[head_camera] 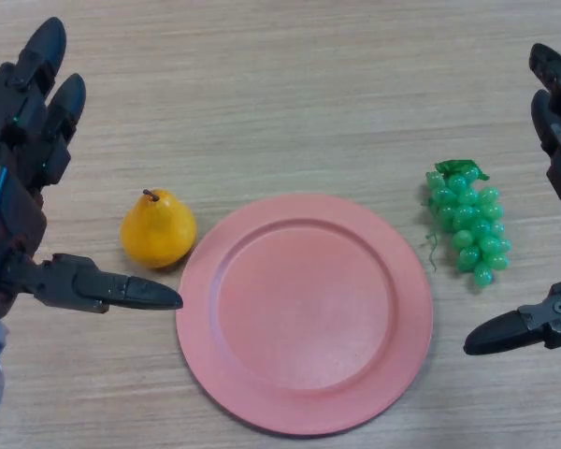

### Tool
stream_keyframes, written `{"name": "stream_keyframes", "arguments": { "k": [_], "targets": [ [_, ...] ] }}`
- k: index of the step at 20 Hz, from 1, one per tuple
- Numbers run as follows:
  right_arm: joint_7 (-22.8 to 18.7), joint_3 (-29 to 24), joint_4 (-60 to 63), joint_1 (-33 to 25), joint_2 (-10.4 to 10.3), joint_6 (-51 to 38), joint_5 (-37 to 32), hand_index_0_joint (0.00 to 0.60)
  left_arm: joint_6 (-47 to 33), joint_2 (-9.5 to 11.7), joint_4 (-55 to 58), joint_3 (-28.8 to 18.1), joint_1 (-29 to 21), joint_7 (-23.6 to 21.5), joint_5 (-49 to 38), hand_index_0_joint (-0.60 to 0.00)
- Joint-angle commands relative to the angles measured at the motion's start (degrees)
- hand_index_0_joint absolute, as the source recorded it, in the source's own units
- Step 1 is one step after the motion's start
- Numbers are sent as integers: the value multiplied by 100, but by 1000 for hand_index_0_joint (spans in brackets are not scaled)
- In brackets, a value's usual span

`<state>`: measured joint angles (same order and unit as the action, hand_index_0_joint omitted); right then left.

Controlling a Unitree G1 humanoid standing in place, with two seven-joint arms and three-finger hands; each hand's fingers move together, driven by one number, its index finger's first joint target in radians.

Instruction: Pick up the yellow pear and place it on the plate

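Observation:
A yellow pear with a short brown stem lies on the wooden table, just left of the pink plate, which holds nothing. My left hand is open at the left edge. Its fingers point away from me and its thumb reaches right, just below the pear and apart from it. My right hand is open at the right edge, with its thumb pointing left toward the plate's rim.
A bunch of green grapes lies on the table right of the plate, between the plate and my right hand. The wooden table stretches away behind the objects.

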<state>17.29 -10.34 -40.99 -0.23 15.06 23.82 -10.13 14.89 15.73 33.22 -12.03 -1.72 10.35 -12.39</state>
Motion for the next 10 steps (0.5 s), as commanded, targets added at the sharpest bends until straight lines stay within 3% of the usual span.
{"name": "stream_keyframes", "arguments": {
  "k": [1, 6, 10],
  "targets": [
    [-63, -273, -203, -135, 180, -584, -292, 0, -323, 209, 395, -359, -120, 53, -64, 0],
    [-51, -270, -224, -51, 130, -712, -245, 0, -517, 105, 330, -316, 56, 141, -29, 0],
    [-85, -253, -352, 51, 98, -678, -225, 0, -793, 257, -282, -497, -115, 156, 159, 0]
  ]
}}
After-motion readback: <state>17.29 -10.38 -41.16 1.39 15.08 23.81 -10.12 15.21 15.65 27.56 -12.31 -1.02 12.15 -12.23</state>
